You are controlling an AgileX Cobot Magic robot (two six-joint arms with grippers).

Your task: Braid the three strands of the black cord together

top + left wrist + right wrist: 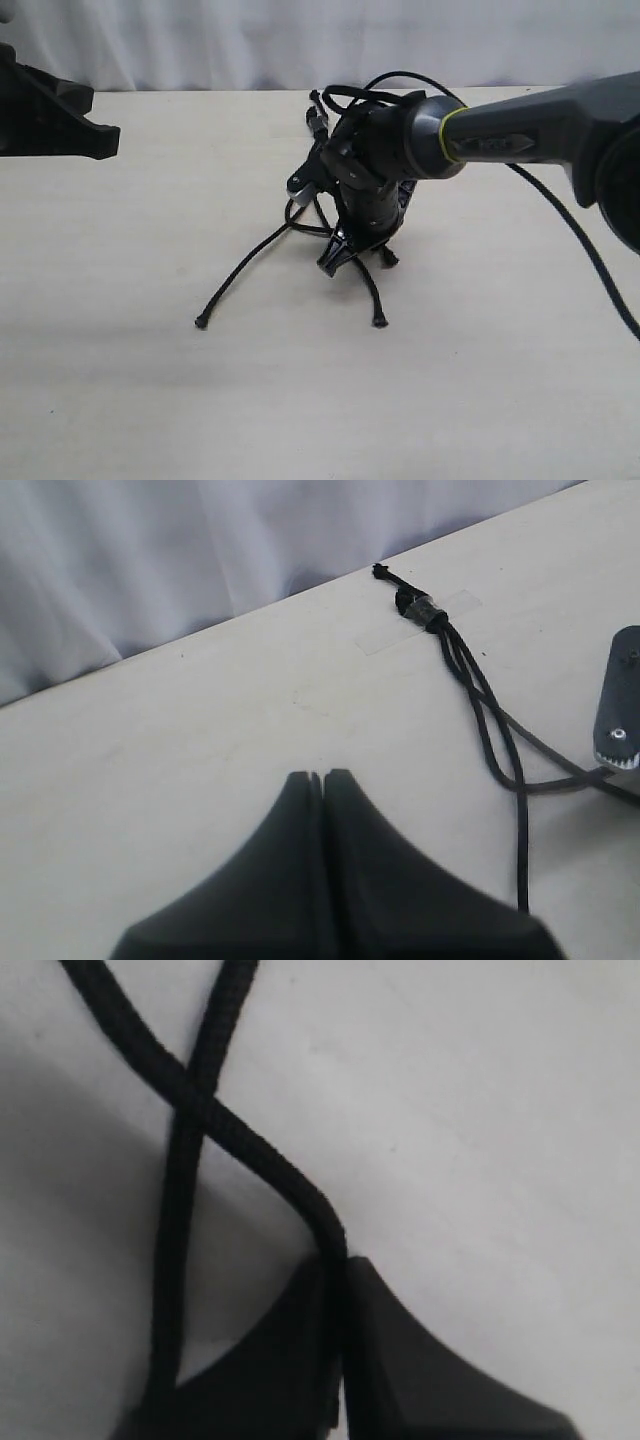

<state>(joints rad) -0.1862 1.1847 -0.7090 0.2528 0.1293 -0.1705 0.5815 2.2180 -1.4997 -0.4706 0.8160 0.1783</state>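
At table (150,400) center, right hand (345,252) clenched on strand (250,1152); black cord (419,607) runs far-to-near; left hand (325,780) clenched empty.

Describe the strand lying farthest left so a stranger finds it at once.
On the table, find the right gripper pressed down mid-table. From beside it one strand runs off to the left in the exterior view. Its tip lies alone, far from the other two tips.
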